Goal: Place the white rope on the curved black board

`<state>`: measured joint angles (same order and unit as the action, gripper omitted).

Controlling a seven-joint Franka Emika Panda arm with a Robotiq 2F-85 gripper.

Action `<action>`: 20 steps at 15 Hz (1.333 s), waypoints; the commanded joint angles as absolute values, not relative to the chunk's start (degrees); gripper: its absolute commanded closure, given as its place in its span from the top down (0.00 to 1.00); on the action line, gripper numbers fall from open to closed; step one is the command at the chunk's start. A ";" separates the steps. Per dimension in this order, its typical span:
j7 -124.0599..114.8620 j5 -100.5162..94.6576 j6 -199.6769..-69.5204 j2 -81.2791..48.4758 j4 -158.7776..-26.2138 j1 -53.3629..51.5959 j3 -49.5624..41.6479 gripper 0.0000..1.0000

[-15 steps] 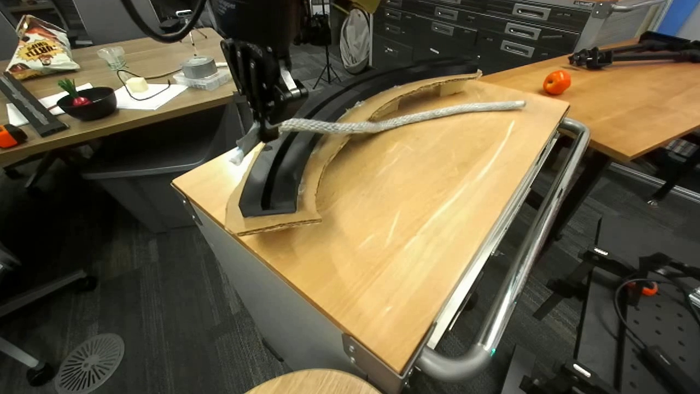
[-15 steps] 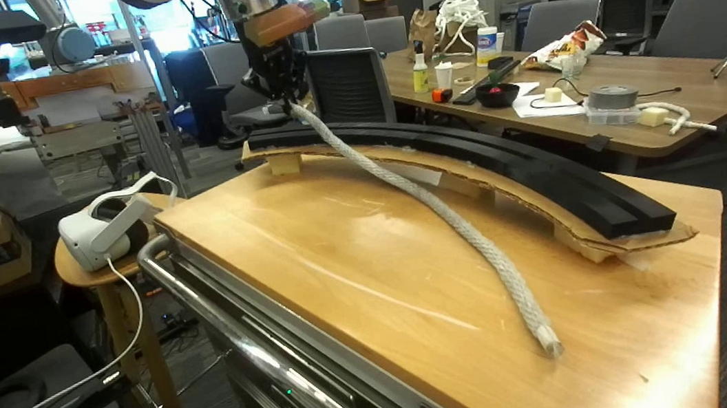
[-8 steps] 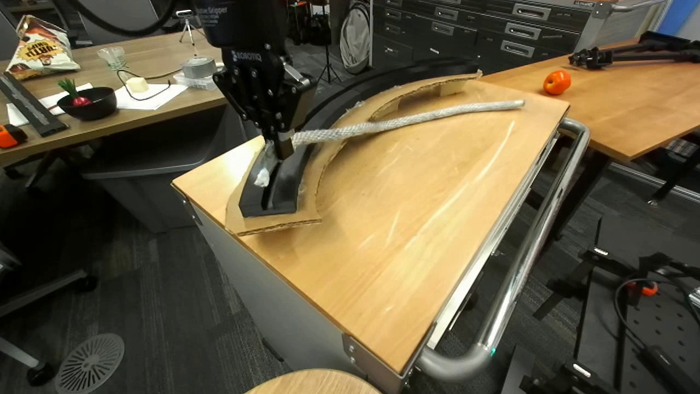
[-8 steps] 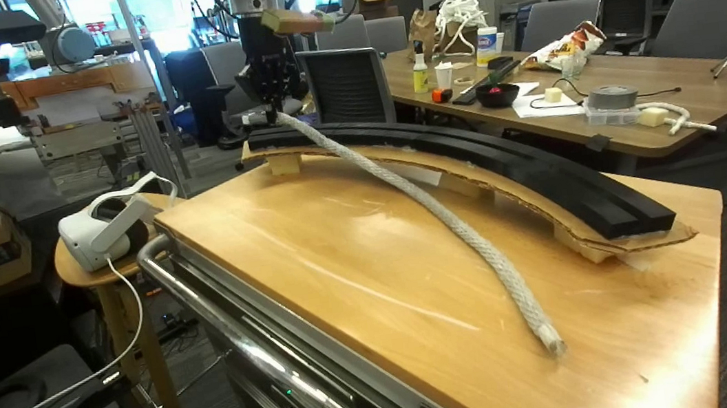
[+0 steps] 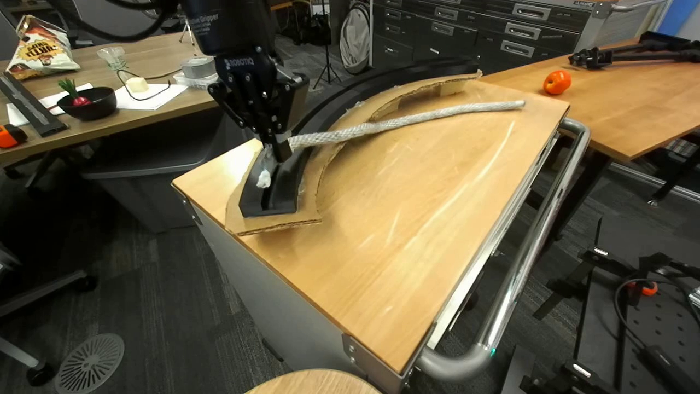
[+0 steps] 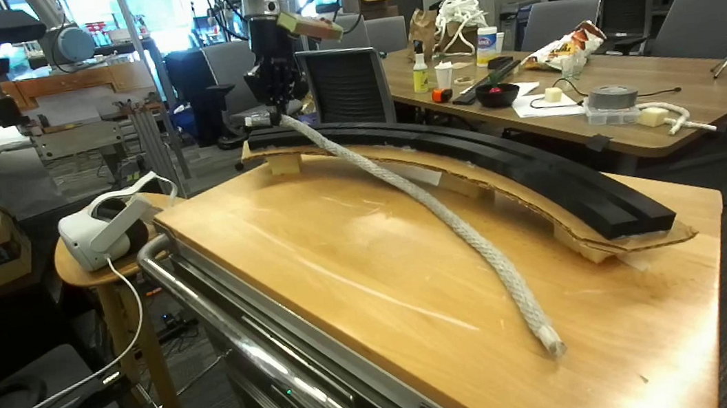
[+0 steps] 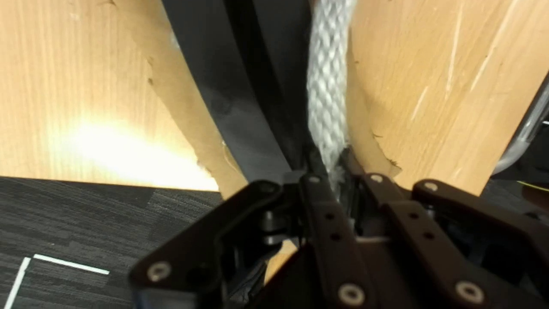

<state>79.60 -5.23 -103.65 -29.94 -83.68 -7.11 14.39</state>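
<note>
Thick and pale grey, the white rope point(image 5: 415, 116) runs across the tan tabletop in both exterior views. My gripper point(image 5: 280, 150) is shut on it near one end, and the frayed tip point(image 5: 263, 179) pokes out past the fingers. Beneath this tip lies an end of the curved black board point(image 6: 540, 175), which has a groove along its length. In an exterior view, the held part of the rope appears slightly above the board; contact is unclear. The rope's free end point(image 6: 549, 340) rests on the tabletop. From the fingers, the rope point(image 7: 329, 77) slants across the board's inner edge in the wrist view.
A cardboard base point(image 5: 317, 210) on small blocks raises the board above the tabletop point(image 6: 373, 286). Along one side of the cart runs a shiny metal rail point(image 5: 525, 262). A desk with a black bowl point(image 5: 87, 104) stands beyond the cart, and a headset point(image 6: 104, 225) sits on a stool.
My gripper has turned more upright, holding the rope's held end over the board's end. In the last half second it has shifted only slightly.
</note>
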 commanded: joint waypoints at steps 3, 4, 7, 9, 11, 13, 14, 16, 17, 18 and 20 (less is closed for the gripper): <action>71.10 -5.81 -117.31 -29.88 -87.20 -8.65 12.48 0.13; 70.80 -5.93 -117.34 -29.90 -87.50 -8.54 12.47 0.13; 71.97 -4.27 -116.85 -29.09 -88.27 -7.38 13.24 0.13; 73.44 -2.84 -116.66 -28.25 -88.75 -6.51 13.86 0.13; 74.82 -1.44 -116.41 -27.44 -89.24 -5.69 14.26 0.13; 75.54 -0.88 -116.41 -26.98 -89.73 -5.45 14.00 0.13; 75.64 -0.79 -116.46 -27.00 -89.80 -5.40 13.87 0.13; 73.43 -1.93 -117.05 -28.12 -89.39 -6.08 12.90 0.13; 73.60 -1.85 -116.35 -28.68 -89.24 -6.06 12.89 0.13; 73.29 -2.41 -115.91 -29.25 -89.29 -6.35 12.62 0.12; 73.41 -2.50 -115.26 -29.72 -89.16 -6.47 12.67 0.13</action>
